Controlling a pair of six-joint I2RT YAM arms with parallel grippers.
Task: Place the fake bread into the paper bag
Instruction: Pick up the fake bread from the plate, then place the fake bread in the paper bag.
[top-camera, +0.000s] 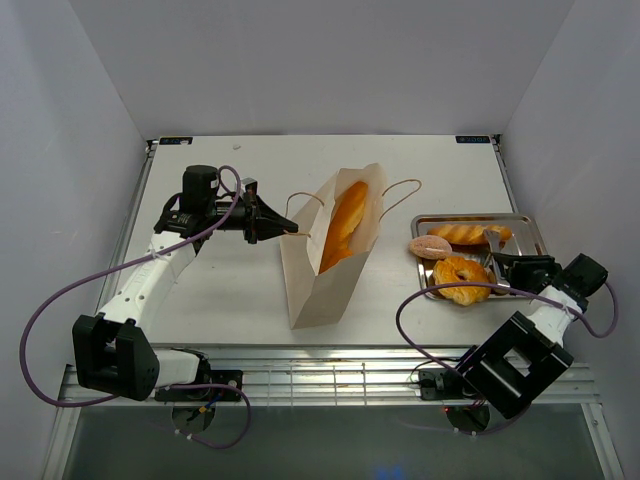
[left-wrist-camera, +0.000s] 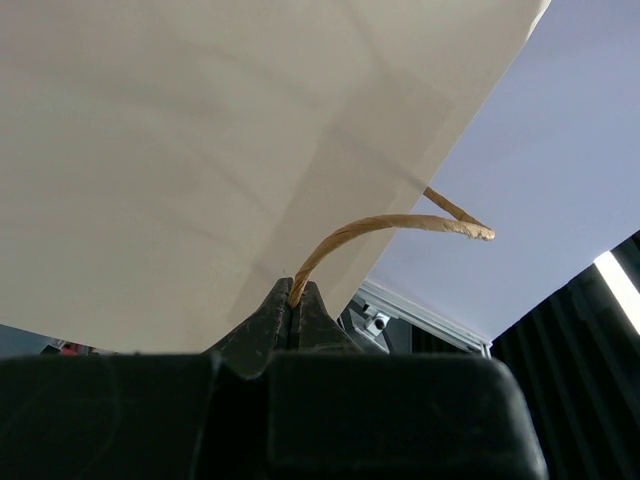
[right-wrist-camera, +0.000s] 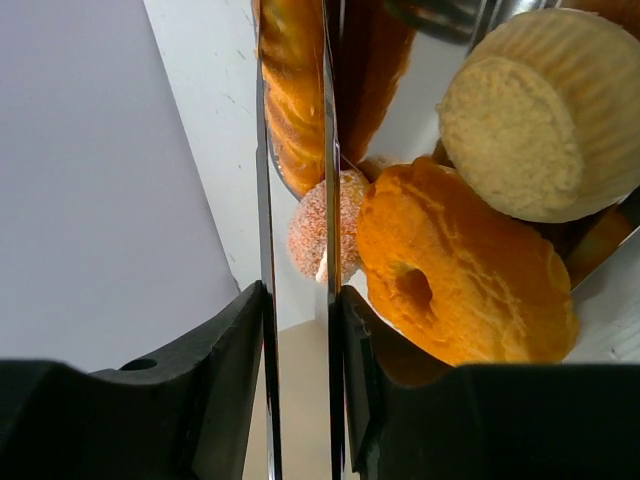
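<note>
My left fingers (left-wrist-camera: 262, 325) pinch brown cord handle (left-wrist-camera: 390, 225) of tan paper bag (left-wrist-camera: 200, 150); right fingers (right-wrist-camera: 225, 350) clamp silver metal tongs.

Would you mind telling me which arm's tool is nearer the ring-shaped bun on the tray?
Right. The right tool clamps the tongs beside the ring-shaped bun; the left tool pinches the paper bag handle across the table.

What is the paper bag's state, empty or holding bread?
Holding bread: a long golden baguette shows inside the paper bag, at its open mouth, in the top view.
</note>
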